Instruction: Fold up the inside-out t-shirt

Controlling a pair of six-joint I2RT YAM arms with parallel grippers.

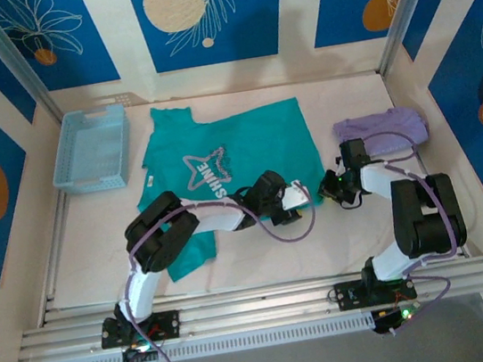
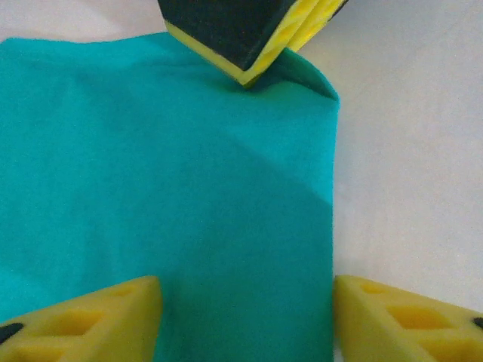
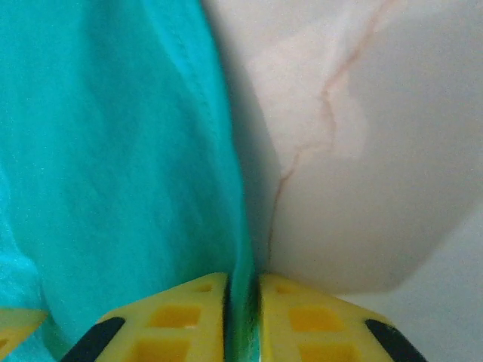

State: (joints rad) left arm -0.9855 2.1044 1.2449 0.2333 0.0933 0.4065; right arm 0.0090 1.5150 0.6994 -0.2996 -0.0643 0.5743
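Your right fingers (image 3: 302, 320) clamp the t-shirt (image 1: 219, 148) at its 4 o'clock corner; left fingers (image 2: 98, 320) gape astride the edge, table (image 1: 262, 264) open beyond.

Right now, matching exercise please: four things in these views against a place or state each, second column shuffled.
1. light blue basket
2. lavender garment
3. left gripper
4. right gripper

A. shut, pinching the edge of the teal t-shirt
B. at the far left
C. jaws apart, straddling the t-shirt's edge
D. folded, at the far right

Pairs: 1-B, 2-D, 3-C, 4-A
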